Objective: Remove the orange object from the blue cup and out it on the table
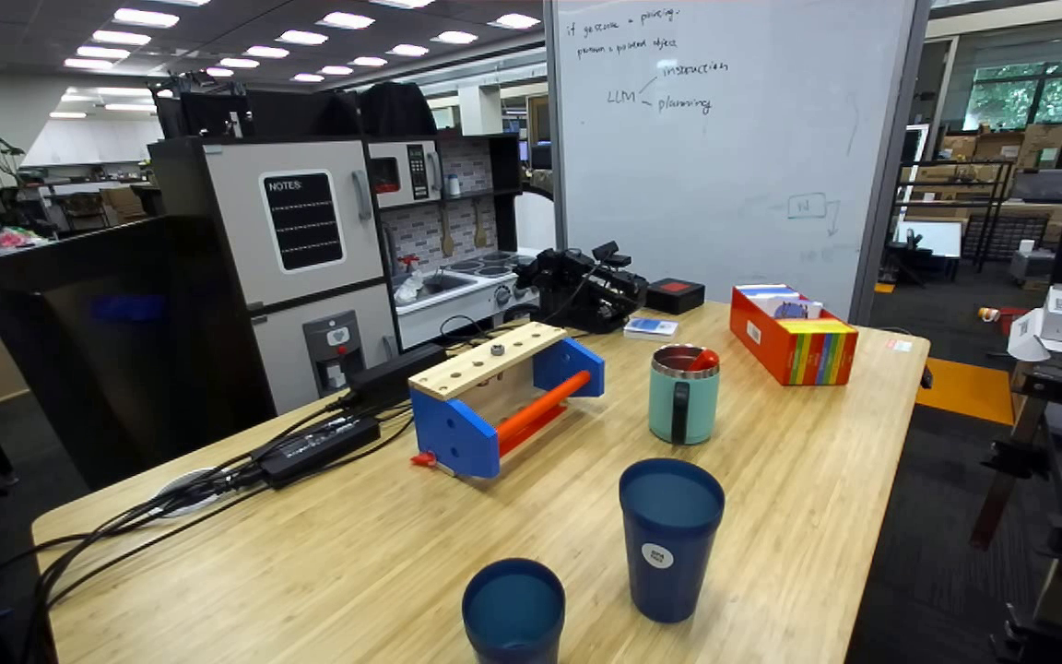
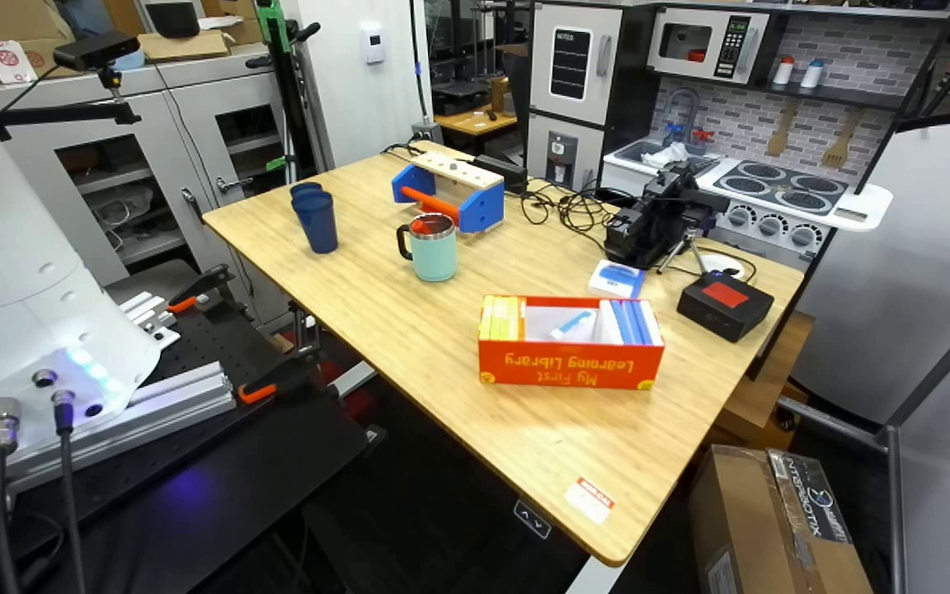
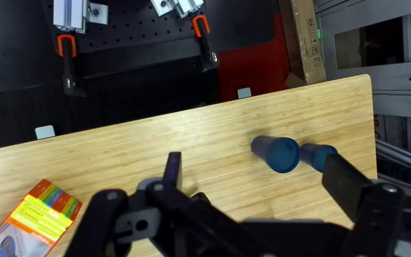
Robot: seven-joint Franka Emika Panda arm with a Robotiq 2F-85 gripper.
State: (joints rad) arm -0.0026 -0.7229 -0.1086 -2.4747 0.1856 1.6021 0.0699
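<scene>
The teal blue cup (image 1: 702, 410) stands upright on the wood-grain table (image 1: 780, 516), with a steel rim and black handle. It also shows in an exterior view (image 2: 436, 257). The small red-orange object (image 1: 704, 360) is inside the cup, its top showing at the rim; it also shows in an exterior view (image 2: 420, 226). In the wrist view my gripper (image 3: 256, 171) is open and empty, high above the table (image 3: 205, 132). A small black part beside the left finger looks like the cup's handle (image 3: 201, 197); the rest of the cup is hidden behind the gripper. The gripper is outside both exterior views.
Two navy cups (image 1: 669, 544) (image 1: 514, 613) stand near the teal cup. An orange-and-blue block holder (image 1: 457, 429) and black cables (image 1: 310, 452) lie along one side. An orange-red box of books (image 2: 570, 363), a small card box (image 2: 617, 279) and black equipment (image 2: 656, 219) are also there.
</scene>
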